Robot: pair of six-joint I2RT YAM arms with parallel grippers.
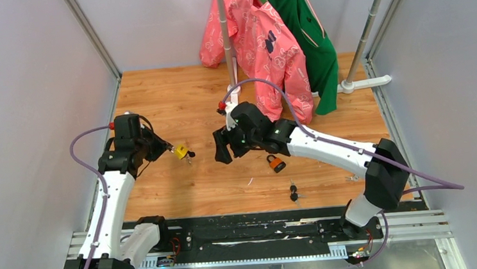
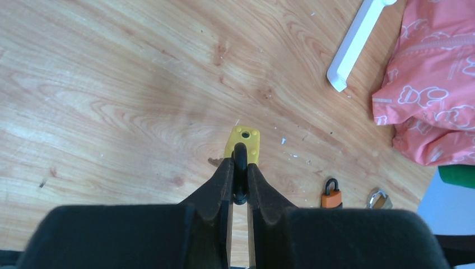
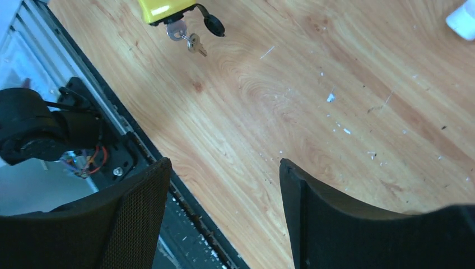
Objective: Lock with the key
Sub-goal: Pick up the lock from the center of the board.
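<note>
- The left fingers (image 2: 227,180) are pinched nearly shut on the black curved shackle (image 2: 240,168) of a yellow block-shaped padlock (image 2: 243,140), holding it above the wooden counter (image 1: 175,101), left of centre.
- A silver key (image 3: 176,31) sticks out of the yellow padlock's underside. A second small key (image 3: 196,43) and a black tag (image 3: 214,25) hang from it.
- The right fingers (image 3: 313,207) are spread wide with nothing between them. In the top view they sit just to the right of the yellow padlock, apart from it.
- In the left wrist view the fingers cover most of the yellow padlock. Only its top face with three small dots shows, and I cannot tell whether the shackle is latched.
- In the right wrist view the yellow padlock is cut off by the top edge.
- A small orange padlock with a dark shackle (image 1: 276,163) lies on the counter beside the right forearm. A pair of black-headed keys (image 1: 294,191) lies nearer the arm bases.
- A silver padlock (image 2: 378,198) lies just beside the orange one. It is partly cut off by the finger housing.
- A pink patterned jacket (image 1: 261,43) and a green shirt (image 1: 309,39) hang at the far side from a white rack, whose foot (image 1: 364,83) rests on the counter.
- The pink jacket carries a dark chest print that is too small to read.
</note>
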